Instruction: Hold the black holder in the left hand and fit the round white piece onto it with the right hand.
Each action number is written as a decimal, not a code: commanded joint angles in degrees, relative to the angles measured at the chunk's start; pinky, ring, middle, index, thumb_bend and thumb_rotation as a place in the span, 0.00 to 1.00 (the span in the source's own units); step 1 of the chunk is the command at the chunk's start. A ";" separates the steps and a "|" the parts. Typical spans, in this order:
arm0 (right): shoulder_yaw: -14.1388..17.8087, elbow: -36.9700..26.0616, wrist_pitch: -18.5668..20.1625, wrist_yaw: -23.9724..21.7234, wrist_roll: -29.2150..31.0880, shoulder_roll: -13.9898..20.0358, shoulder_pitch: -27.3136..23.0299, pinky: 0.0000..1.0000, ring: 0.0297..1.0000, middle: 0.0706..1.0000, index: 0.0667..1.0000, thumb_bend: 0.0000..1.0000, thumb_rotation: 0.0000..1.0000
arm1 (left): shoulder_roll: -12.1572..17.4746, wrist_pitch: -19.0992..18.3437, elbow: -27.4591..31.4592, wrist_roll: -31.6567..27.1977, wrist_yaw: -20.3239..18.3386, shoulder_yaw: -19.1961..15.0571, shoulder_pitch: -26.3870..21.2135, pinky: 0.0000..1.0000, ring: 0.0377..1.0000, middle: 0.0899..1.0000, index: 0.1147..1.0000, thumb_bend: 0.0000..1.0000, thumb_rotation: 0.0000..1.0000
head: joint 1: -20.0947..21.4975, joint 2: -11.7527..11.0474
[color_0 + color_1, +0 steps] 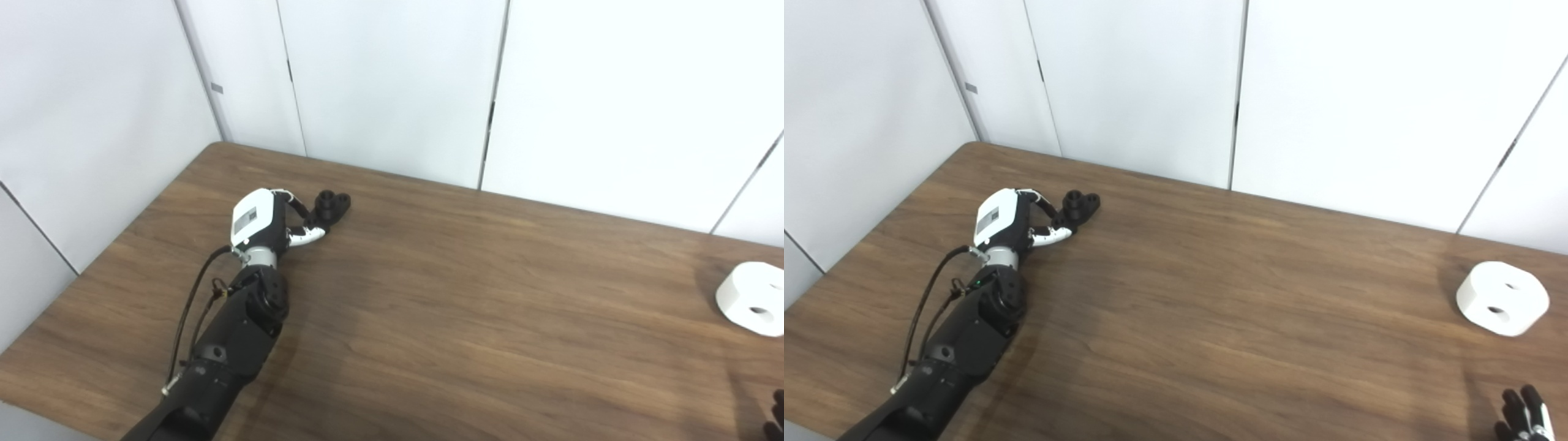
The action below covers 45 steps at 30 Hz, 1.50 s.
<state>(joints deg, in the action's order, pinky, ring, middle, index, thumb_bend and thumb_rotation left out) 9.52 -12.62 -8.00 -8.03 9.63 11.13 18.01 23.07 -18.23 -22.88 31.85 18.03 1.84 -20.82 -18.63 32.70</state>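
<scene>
The black holder [331, 207] is at the far left of the wooden table, with two short tubes pointing up. My left hand [275, 220] holds it by its near end. Its curved fingers [298, 206] and thumb reach to the holder's near end, closed on it. The round white piece [1502, 298], a thick disc with two holes, lies at the far right. Only the tips of my right hand [1525, 418] show at the bottom right corner, extended and apart, holding nothing, well short of the white piece.
White wall panels [392, 86] stand close behind the table's far edge and along its left side. My black left forearm [226, 349] with a loose cable lies across the table's left front.
</scene>
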 commanded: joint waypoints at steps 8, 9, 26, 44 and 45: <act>-0.46 1.43 -1.12 -0.38 1.62 -0.64 1.42 1.00 1.00 0.99 1.00 0.70 1.00 | 1.43 0.24 -0.20 -0.09 0.54 -0.52 -2.26 0.98 0.93 0.79 0.42 0.52 0.04 | 0.14 0.02; -0.46 1.36 -0.99 -0.34 1.67 -0.65 1.45 1.00 1.00 0.99 1.00 0.70 1.00 | 1.49 0.15 -0.21 -0.07 0.40 -0.43 -2.27 0.97 0.93 0.79 0.42 0.52 0.04 | 0.24 0.01; -1.42 1.13 -2.17 -1.03 0.79 -0.15 1.66 1.00 1.00 1.00 1.00 0.72 1.00 | 1.99 1.29 0.52 -1.13 -2.20 0.13 -1.67 0.78 0.85 0.74 0.42 0.52 0.04 | 1.37 0.70; -1.93 -2.72 1.58 -0.30 1.80 -0.90 2.37 1.00 1.00 1.00 1.00 0.72 1.00 | 0.12 -1.21 13.71 -3.28 -10.58 0.68 4.51 0.79 0.87 0.76 0.42 0.52 0.04 | 3.03 1.79; -1.95 -2.70 1.49 -0.31 1.77 -0.86 2.38 1.00 1.00 1.00 1.00 0.71 1.00 | 0.04 -1.45 14.24 -3.33 -11.07 0.81 4.91 0.79 0.88 0.77 0.42 0.52 0.05 | 3.23 1.85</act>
<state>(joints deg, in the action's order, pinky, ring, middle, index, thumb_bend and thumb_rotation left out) 7.93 -14.49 -7.17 -8.18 10.93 10.55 19.48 23.25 -19.57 -10.04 29.09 8.27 2.18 -15.68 -15.38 34.54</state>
